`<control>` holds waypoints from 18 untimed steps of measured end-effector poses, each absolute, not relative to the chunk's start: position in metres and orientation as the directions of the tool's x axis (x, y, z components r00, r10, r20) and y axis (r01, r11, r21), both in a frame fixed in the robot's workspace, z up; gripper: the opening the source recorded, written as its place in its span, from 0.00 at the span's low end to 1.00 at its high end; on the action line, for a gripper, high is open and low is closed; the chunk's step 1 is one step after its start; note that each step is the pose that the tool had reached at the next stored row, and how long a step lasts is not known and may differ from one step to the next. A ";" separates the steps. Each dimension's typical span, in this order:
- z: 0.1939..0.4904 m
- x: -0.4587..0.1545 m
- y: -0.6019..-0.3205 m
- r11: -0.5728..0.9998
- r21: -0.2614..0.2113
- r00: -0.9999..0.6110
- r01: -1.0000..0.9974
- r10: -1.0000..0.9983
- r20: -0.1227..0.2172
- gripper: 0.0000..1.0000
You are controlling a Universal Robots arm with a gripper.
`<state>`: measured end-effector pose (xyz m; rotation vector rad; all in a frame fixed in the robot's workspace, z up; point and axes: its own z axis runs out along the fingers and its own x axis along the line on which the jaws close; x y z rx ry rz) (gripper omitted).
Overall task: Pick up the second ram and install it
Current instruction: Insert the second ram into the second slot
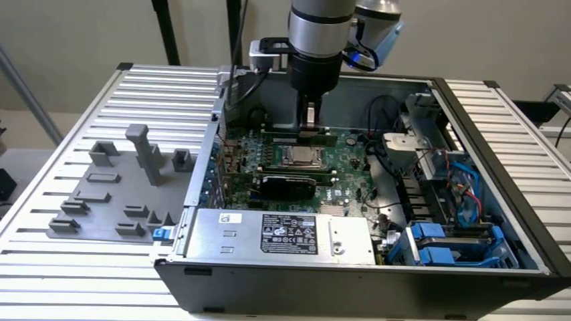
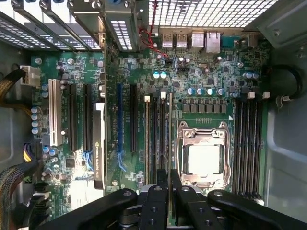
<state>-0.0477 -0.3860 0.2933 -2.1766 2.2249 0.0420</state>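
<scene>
Your gripper (image 1: 309,128) stands inside the open computer case (image 1: 357,267), just on the near side of the processor socket (image 1: 299,156). Its fingers are clamped on the second ram (image 1: 314,138), a thin green stick held above the memory slots (image 2: 158,139) beside the socket's near edge on the motherboard (image 2: 201,76).

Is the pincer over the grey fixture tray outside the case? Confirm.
No, the pincer is down inside the open computer case, shut on the second ram above the motherboard.
</scene>
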 end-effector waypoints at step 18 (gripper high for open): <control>0.261 -0.048 -0.386 0.020 -0.001 -0.020 -1.000 -0.999 -0.039 0.14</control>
